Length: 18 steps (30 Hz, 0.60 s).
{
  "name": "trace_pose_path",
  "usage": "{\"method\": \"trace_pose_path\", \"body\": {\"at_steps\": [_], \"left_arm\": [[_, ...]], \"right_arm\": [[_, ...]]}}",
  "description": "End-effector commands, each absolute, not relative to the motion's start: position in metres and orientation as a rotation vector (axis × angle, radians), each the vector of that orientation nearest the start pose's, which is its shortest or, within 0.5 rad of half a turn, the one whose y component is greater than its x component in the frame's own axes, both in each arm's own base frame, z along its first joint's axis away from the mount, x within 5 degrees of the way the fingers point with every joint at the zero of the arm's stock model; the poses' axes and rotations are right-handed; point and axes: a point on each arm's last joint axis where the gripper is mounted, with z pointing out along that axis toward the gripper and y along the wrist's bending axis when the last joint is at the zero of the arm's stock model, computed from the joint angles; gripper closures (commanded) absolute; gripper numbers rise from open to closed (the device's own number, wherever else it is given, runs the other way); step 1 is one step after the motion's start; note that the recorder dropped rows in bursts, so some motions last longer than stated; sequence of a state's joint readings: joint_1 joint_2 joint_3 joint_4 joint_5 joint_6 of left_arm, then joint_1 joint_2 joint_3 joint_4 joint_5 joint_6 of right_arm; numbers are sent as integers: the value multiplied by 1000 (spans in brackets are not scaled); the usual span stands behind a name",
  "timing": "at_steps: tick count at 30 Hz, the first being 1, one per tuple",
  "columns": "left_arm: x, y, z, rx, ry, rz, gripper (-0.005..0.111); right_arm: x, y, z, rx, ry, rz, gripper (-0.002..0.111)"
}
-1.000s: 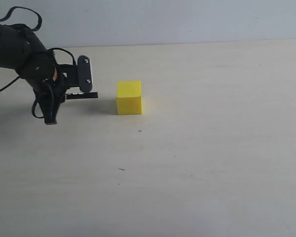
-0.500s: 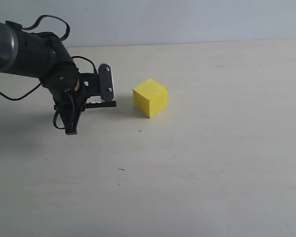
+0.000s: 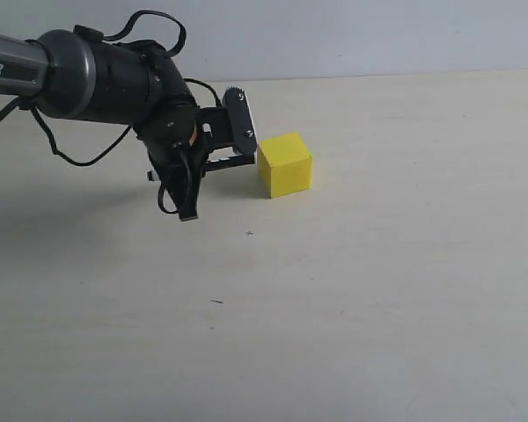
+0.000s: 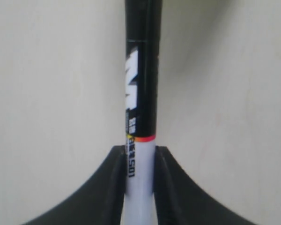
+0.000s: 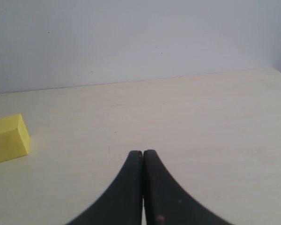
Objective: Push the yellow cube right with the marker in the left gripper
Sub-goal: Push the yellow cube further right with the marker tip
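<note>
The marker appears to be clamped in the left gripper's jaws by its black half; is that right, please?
Not quite: the left wrist view shows the marker clamped by its white barrel, beside the red band, in the jaws of the left gripper.

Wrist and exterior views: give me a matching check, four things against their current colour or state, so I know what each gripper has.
Things:
1. marker
2. yellow cube
3. left gripper
4. right gripper

States:
A. shut, nothing between its fingers
B. sitting on the table, held by nothing
C. shut on the marker
D. black and white barrel with a thin red band

Pairs: 1-D; 2-B; 3-C; 4-A
</note>
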State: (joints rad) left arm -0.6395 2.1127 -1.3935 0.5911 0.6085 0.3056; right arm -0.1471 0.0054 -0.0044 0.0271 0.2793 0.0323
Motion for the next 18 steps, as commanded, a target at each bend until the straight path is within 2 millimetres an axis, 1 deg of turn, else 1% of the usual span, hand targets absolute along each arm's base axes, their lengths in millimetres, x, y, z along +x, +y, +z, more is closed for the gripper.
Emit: {"method": "trace_pose_path", "body": {"at_steps": [1,5,7,11,14,18], "left_arm": [[364,-218,134,1720,2195,563,107],[366,-216,135,1718,2189,588,107],[368,-218,135,1680,2178,570,107],[369,-223,122,1662,2190,524,107],[372,-234,115,1666,2190,505,107],[375,-256,118,1661,2147,480,107]], "right_arm": [[54,-8,189,176,1742,-64,108],[54,-8,189,176,1742,-64,108],[54,-8,189,177,1742,-63,108],[54,-8,189,177,1742,-63,108],[54,-8,189,176,1742,-64,108],[54,-8,189,176,1742,-64,108]]}}
